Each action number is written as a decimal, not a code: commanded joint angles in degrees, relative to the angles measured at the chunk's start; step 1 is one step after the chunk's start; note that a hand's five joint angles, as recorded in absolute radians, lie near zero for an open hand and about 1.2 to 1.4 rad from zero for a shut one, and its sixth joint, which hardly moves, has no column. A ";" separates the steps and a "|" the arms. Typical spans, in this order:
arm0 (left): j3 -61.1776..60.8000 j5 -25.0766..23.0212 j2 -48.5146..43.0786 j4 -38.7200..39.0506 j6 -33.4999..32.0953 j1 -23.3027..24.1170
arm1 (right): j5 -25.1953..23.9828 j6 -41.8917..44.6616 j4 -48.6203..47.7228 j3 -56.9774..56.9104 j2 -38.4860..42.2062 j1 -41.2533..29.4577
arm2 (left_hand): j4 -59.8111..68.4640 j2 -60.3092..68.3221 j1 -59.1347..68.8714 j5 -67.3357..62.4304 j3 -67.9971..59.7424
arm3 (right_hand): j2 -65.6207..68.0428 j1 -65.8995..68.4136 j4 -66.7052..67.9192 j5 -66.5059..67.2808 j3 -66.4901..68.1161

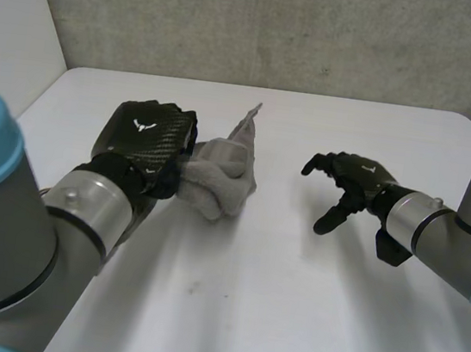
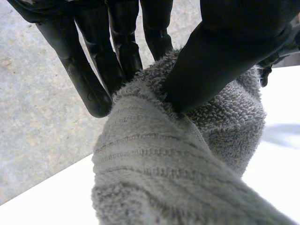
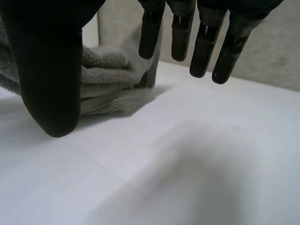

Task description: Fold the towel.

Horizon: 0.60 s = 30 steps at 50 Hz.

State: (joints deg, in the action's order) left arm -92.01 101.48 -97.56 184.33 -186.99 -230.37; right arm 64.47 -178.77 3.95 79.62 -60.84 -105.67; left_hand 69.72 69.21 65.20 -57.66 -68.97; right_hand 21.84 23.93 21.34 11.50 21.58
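**Head view.** The grey towel [image 1: 225, 177] is bunched into a thick roll at the left-centre of the white surface [image 1: 288, 304]. One thin corner of it rises toward the grey wall [image 1: 264, 24] behind. The left hand [image 1: 149, 134] sits at the roll's left end, with its back facing the camera and its fingers closed around the cloth. The towel's right end extends past this hand and rests on the surface. The right hand [image 1: 352, 181] hovers above the surface, well apart from the towel and to its right. Its fingers are loosely bent and spread toward the cloth, and it holds nothing.

**Left wrist view.** The towel [image 2: 178, 159] bulges between thumb and fingers. The thumb [image 2: 220, 61] presses into the top of the terry pile, while the fingers [image 2: 96, 82] lie against the far side of the fold. The cloth is thus pinched between them. Ribbed bands run across the nearer layer of the towel.

**Right wrist view.** The right hand's fingers [image 3: 206, 42] hang relaxed and apart from the thumb [image 3: 51, 70], with bare surface [image 3: 187, 154] under the palm. The towel [image 3: 110, 77] lies beyond the fingertips, seen in the gap between thumb and fingers. It does not touch this hand. Its lower edge lies flat on the surface.
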 commanded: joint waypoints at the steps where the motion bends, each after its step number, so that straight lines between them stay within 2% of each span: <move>1: -1.85 0.21 3.60 -0.55 -0.30 -0.60 | -4.43 0.70 -0.79 -2.44 2.39 -0.94 | 10.28 10.79 14.80 -12.34 -11.03 | 1.36 -0.73 1.86 1.70 1.62; 7: -4.23 0.12 7.74 -1.70 -1.27 -1.04 | -8.83 0.70 -1.05 -7.18 5.11 -3.04 | 10.28 10.79 14.80 -12.34 -11.03 | 1.36 -0.73 1.86 1.70 1.62; 15: -7.31 -0.14 14.77 -1.96 -3.99 -0.87 | -10.94 2.28 -2.62 -12.64 8.98 -7.25 | 10.28 10.79 14.80 -12.34 -11.03 | 2.20 0.11 2.70 2.54 2.46; 23: -10.03 -0.32 21.44 -2.14 -4.17 -0.17 | -11.21 2.81 -12.11 -12.56 10.39 -13.06 | 10.28 10.79 14.80 -12.34 -11.03 | 3.21 1.12 3.71 3.55 3.47; 29: -10.65 -0.32 23.64 -2.05 -4.08 -0.25 | -10.50 2.81 -12.83 -13.26 13.74 -16.23 | 10.28 10.79 14.80 -12.34 -11.03 | 4.90 2.80 5.39 5.24 5.16; 30: -10.65 -0.32 24.17 -2.05 -4.17 -0.34 | -9.98 2.81 -13.00 -13.61 14.61 -17.19 | 10.28 10.79 14.80 -12.34 -11.03 | 9.23 7.13 9.72 9.57 9.49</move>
State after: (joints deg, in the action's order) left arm -102.14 101.17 -75.75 182.23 -191.23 -230.58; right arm 53.33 -175.89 -7.73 66.61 -49.36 -119.33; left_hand 69.73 69.22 65.20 -57.66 -69.12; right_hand 21.65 25.48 22.12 12.36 22.06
